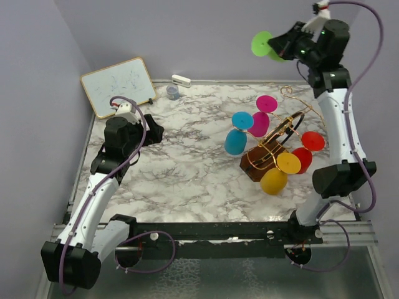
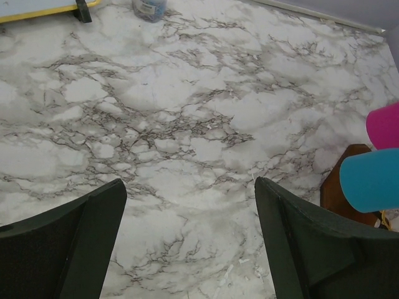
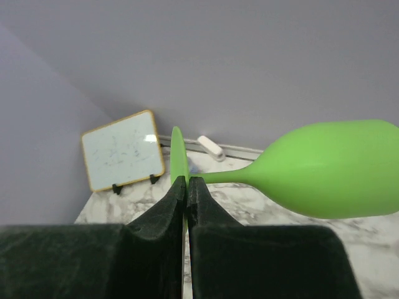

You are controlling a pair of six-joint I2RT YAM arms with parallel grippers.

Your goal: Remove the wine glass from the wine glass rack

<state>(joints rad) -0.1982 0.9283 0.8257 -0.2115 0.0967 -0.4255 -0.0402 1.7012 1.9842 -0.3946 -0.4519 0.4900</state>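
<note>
One wine glass (image 3: 324, 168) juts sideways, foot clamped in the right tool (image 3: 187, 185).

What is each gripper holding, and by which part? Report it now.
The right gripper holds the green wine glass by its flat foot, pinching the disc's edge. The left gripper is open and holds nothing.

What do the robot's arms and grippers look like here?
The left arm and right arm have white links with bulky black joints and purple cables looping alongside. The left gripper and right gripper have wide, flat, matte dark fingers.
</note>
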